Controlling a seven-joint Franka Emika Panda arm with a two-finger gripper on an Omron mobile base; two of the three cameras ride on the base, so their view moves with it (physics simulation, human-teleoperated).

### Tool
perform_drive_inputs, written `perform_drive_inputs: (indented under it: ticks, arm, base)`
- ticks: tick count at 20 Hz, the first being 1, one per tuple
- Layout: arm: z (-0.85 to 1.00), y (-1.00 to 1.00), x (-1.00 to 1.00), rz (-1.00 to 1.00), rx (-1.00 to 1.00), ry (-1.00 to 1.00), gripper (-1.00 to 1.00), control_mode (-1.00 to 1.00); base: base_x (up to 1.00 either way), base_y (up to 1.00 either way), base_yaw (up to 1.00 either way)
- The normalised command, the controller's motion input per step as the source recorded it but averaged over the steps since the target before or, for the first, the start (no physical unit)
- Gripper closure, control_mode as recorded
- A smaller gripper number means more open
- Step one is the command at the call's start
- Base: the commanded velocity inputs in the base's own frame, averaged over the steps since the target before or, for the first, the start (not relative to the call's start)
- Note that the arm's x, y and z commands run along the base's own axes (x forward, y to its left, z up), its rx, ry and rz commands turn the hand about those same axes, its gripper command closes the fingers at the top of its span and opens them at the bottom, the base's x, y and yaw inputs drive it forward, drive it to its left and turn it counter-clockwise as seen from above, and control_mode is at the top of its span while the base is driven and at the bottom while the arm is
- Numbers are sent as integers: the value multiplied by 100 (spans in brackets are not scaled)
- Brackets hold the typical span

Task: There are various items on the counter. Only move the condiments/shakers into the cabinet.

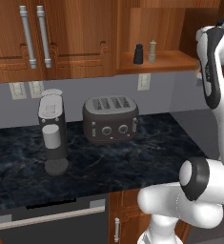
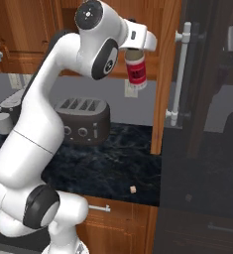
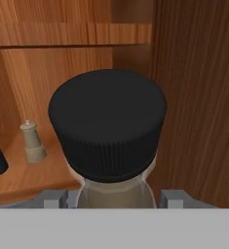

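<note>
Beside the reddish-brown wooden cabinet niche, the tool holds the tall clear bottle with red label and dark cap, its jaws closed partway on the neck below the cap. The bottle hangs roughly upright, but it could clip the niche's side wall or topple onto the small black shaker and tan wooden shaker already on the shelf.

Even, soft rendered light, faint shadows, slightly coarse and blurry throughout
</note>
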Motion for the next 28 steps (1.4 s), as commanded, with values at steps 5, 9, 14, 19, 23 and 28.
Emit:
perform_drive_inputs:
  ticks: [5, 9, 14, 19, 23, 28]
  arm:
    - [-1, 0, 15, 0, 0, -2, 100, -100]
    - [-2, 1, 13, 0, 2, 0, 100, -100]
    - [-20, 4, 0, 0, 7, -1, 100, -100]
    - [-10, 5, 5, 0, 5, -3, 100, -100]
    - [-27, 14, 1, 0, 0, 0, 100, -100]
    - [4, 5, 18, 0, 0, 1, 100, -100]
  base:
    - [0, 0, 0]
    - [0, 0, 0]
    - [0, 0, 0]
    - [0, 0, 0]
    - [0, 0, 0]
    - [0, 0, 0]
